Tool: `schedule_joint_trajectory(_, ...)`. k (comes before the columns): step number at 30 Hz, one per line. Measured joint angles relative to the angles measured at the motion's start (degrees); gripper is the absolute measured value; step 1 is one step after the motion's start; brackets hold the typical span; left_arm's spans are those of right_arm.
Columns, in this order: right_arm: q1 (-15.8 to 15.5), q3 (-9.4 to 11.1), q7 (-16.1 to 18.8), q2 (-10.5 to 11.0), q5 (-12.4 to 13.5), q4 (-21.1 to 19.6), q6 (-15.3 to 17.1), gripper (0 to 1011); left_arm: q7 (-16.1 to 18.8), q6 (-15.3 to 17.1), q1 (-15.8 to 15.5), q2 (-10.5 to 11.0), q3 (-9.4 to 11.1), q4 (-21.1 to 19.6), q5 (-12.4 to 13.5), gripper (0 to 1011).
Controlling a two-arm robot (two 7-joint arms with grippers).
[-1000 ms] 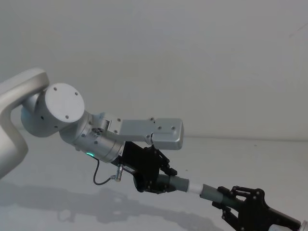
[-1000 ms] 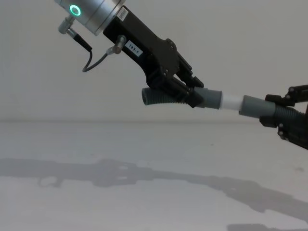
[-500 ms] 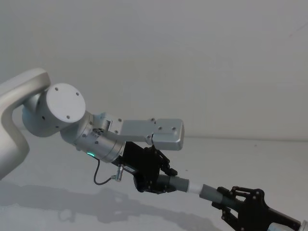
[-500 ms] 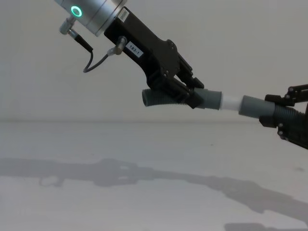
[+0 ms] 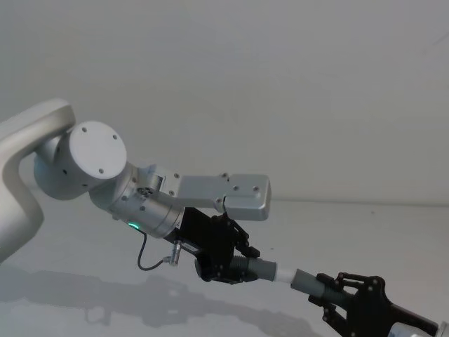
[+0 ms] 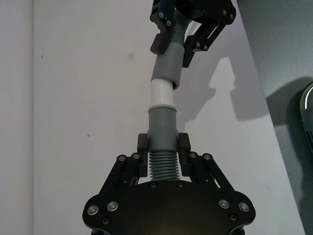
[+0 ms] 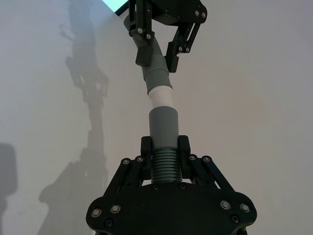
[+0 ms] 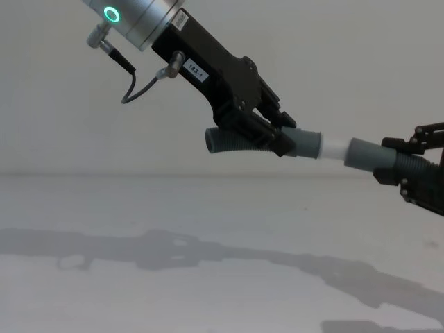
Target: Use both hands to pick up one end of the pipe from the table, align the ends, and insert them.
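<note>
Above the surface (image 8: 208,291), the left gripper (image 8: 274,135) fingers clamp the white-tipped pipe piece (image 8: 291,142); at its 3 o'clock, the right gripper (image 8: 409,170) fingers clamp the open-mouthed piece (image 8: 371,154), white stub (image 8: 334,148) partly inserted.

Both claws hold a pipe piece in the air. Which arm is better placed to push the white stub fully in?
Probably the left. Its claw grips the stub piece close behind the collar, so it can push along the axis. The right claw already holds the socket piece in line, stub partly entered.

plain pale wall (image 8: 347,62) behind, arm shadows (image 8: 208,253) across the surface below
</note>
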Motion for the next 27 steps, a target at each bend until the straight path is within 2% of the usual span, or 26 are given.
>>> schedule_joint_trajectory(16,0.31,-0.02,0.32,-0.13,0.43,0.11,1.25,291,0.05,0.36,-0.04,0.2,0.12,-0.58,-0.27,327)
schedule_joint_trajectory(27,0.72,-0.02,0.5,-0.68,1.35,0.74,0.94,291,-0.17,0.34,-0.06,0.46,0.17,-0.72,-0.8,327)
